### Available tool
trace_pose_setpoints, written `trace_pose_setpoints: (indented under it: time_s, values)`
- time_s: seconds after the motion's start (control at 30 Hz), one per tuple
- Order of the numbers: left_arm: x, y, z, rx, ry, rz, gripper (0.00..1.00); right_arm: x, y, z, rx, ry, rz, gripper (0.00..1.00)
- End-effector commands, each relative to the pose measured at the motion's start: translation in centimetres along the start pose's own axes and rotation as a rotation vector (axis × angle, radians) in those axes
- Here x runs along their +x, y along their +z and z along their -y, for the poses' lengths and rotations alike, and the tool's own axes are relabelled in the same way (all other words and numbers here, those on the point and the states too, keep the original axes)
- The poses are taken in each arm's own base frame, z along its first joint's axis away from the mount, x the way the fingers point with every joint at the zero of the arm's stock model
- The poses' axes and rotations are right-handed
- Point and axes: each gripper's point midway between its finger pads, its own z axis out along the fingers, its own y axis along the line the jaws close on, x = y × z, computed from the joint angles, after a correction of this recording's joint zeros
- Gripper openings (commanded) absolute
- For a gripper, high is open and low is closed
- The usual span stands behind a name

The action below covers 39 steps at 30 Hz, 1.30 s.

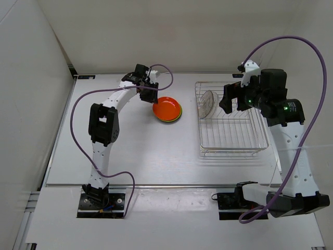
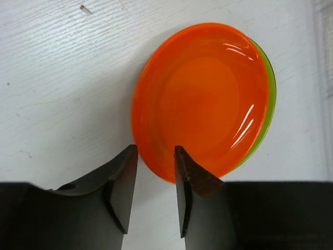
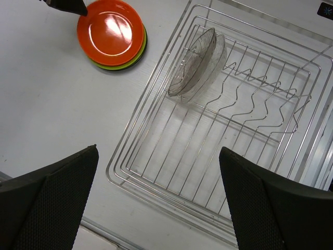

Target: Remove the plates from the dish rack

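The orange plate (image 1: 167,108) lies on top of a stack, with the yellow-green plate's rim (image 2: 269,96) showing under it; a dark rim (image 3: 145,37) shows beneath those. My left gripper (image 2: 156,151) is open, and its fingertips straddle the orange plate's far left rim. The wire dish rack (image 1: 233,139) stands at the right. Clear plates (image 3: 195,62) stand on edge in its far left corner. My right gripper (image 3: 157,151) is wide open and empty, hovering above the rack.
A raised ledge (image 1: 156,185) runs along the table's near edge. White walls close the left and far sides. The purple cable (image 1: 164,70) loops above the left wrist.
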Motion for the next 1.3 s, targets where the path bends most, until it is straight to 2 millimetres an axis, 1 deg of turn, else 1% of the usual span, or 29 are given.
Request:
trace_pose_setpoints:
  time_s: [0.0,0.03,0.07,0.13,0.17,0.2,0.3,0.37,0.4,0.43,0.47,0.53,0.57,0.63,0.67,0.77,0.8,0.87,0.9,0.93,0.97,1.0,1.03,1.07,1.1,1.13,1.2,1.23,1.27]
  values:
    - [-2.1,-2.4,0.6,-0.013,0.021,0.071,0.46,-0.8,-0.5,-0.3,-0.009,-0.023,0.042,1.00]
    - [-2.0,-2.8,0.7,-0.013,0.021,0.073,0.52,-0.8,-0.5,-0.3,-0.009,-0.023,0.042,1.00]
    - [-2.0,-2.8,0.5,-0.024,0.021,0.074,0.54,-0.8,-0.5,-0.3,-0.009,-0.023,0.042,1.00]
    - [-2.3,-3.7,0.8,-0.023,0.025,0.088,0.64,-0.6,-0.6,-0.5,-0.019,-0.020,0.035,1.00]
    - [-2.0,-3.5,0.5,-0.034,0.021,0.079,0.68,-0.6,-0.6,-0.5,-0.019,-0.020,0.035,1.00]
    - [-1.9,-3.8,0.6,-0.034,0.022,0.080,0.75,-0.6,-0.6,-0.5,-0.019,-0.020,0.035,1.00]
    - [-2.2,-4.5,0.4,-0.055,0.033,0.093,0.77,-0.7,-0.6,-0.3,-0.003,-0.013,0.044,1.00]
    - [-3.0,-5.9,0.3,-0.084,0.048,0.125,0.80,-0.4,-0.3,1.3,0.088,0.008,0.036,1.00]
    - [-3.4,-6.5,0.2,-0.099,0.050,0.139,0.84,0.3,0.2,2.0,0.119,0.026,0.009,1.00]
    - [-3.8,-7.3,0.2,-0.113,0.062,0.156,0.99,0.3,0.7,2.7,0.150,0.027,0.003,1.00]
    - [-4.4,-8.9,0.2,-0.136,0.075,0.186,1.00,0.9,1.1,3.3,0.177,0.031,-0.020,1.00]
    - [-4.7,-10.7,0.1,-0.173,0.076,0.209,1.00,1.3,2.1,4.6,0.234,0.045,-0.052,1.00]
    - [-5.2,-12.7,0.6,-0.173,0.091,0.237,1.00,1.9,2.6,4.7,0.231,0.049,-0.073,1.00]
    - [-5.5,-15.0,0.3,-0.208,0.085,0.265,1.00,2.4,3.5,4.9,0.228,0.055,-0.103,1.00]
    - [-6.1,-17.2,0.7,-0.217,0.090,0.303,1.00,2.6,4.1,5.2,0.236,0.055,-0.109,0.99]
    - [-5.8,-20.3,0.6,-0.270,0.084,0.324,1.00,2.9,5.7,5.9,0.243,0.058,-0.130,0.97]
    - [-5.7,-22.2,0.5,-0.287,0.087,0.347,1.00,3.0,6.4,6.1,0.241,0.061,-0.146,0.96]
    - [-5.2,-24.1,0.3,-0.323,0.082,0.360,1.00,2.7,7.1,6.1,0.230,0.072,-0.151,0.95]
    - [-4.9,-25.7,0.3,-0.351,0.090,0.378,1.00,3.0,8.0,6.2,0.218,0.077,-0.172,0.95]
    - [-4.8,-26.4,0.3,-0.361,0.089,0.391,1.00,3.2,8.7,6.4,0.217,0.078,-0.180,0.95]
    - [-4.6,-27.3,-0.2,-0.379,0.090,0.400,1.00,3.0,9.0,6.5,0.218,0.091,-0.180,0.92]
    - [-4.3,-27.7,0.0,-0.379,0.090,0.405,1.00,2.9,10.0,7.3,0.244,0.089,-0.183,0.90]
    - [-3.5,-28.6,-0.1,-0.392,0.101,0.417,1.00,3.0,10.5,7.4,0.244,0.099,-0.191,0.87]
    - [-3.3,-28.9,0.0,-0.392,0.102,0.428,1.00,3.1,11.1,7.7,0.253,0.099,-0.194,0.86]
    - [-3.3,-30.0,-0.1,-0.414,0.100,0.464,1.00,3.2,12.2,8.0,0.252,0.101,-0.206,0.84]
    - [-2.5,-29.5,-0.3,-0.418,0.108,0.441,1.00,3.3,12.7,8.1,0.252,0.111,-0.212,0.83]
    - [-2.2,-29.7,-0.7,-0.424,0.102,0.438,1.00,3.5,14.1,8.5,0.250,0.114,-0.229,0.79]
    - [-1.8,-29.3,-0.8,-0.425,0.101,0.424,1.00,3.8,14.9,8.8,0.249,0.117,-0.244,0.77]
    - [-1.6,-29.4,-0.8,-0.425,0.101,0.426,1.00,3.3,15.3,8.9,0.251,0.123,-0.230,0.76]
